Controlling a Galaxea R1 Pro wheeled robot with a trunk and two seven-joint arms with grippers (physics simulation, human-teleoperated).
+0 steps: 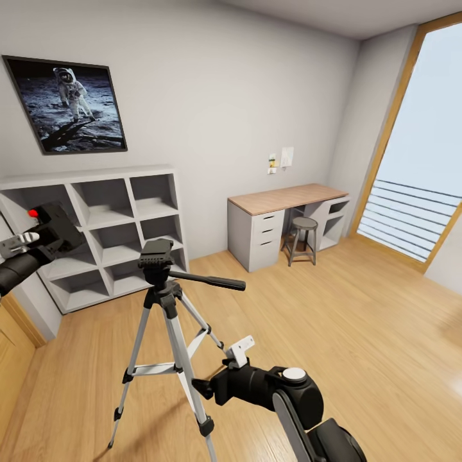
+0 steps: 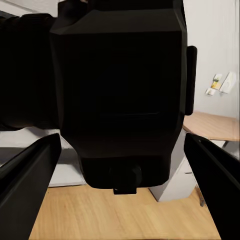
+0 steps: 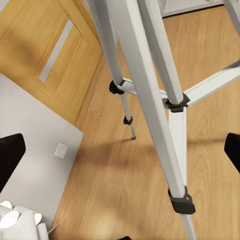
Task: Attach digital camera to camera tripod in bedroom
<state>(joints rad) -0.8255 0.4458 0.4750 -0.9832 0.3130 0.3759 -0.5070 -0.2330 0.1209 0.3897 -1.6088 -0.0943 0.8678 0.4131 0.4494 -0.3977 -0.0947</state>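
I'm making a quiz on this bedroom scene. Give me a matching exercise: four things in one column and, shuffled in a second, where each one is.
Things:
1. digital camera
2. camera tripod
3. stool
4. astronaut poster

Places:
A. on the wall above the cube shelf
B. tucked under the desk
C. held in the left end effector
D. standing on the wood floor, in front of the shelf

Pairs: 1-C, 2-D, 3-B, 4-A

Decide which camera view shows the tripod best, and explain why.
The head view: the tripod stands whole on the wood floor, with black head, long handle and silver legs. The right wrist view gives a close look at its legs, braces and feet. The left wrist view shows the camera instead.
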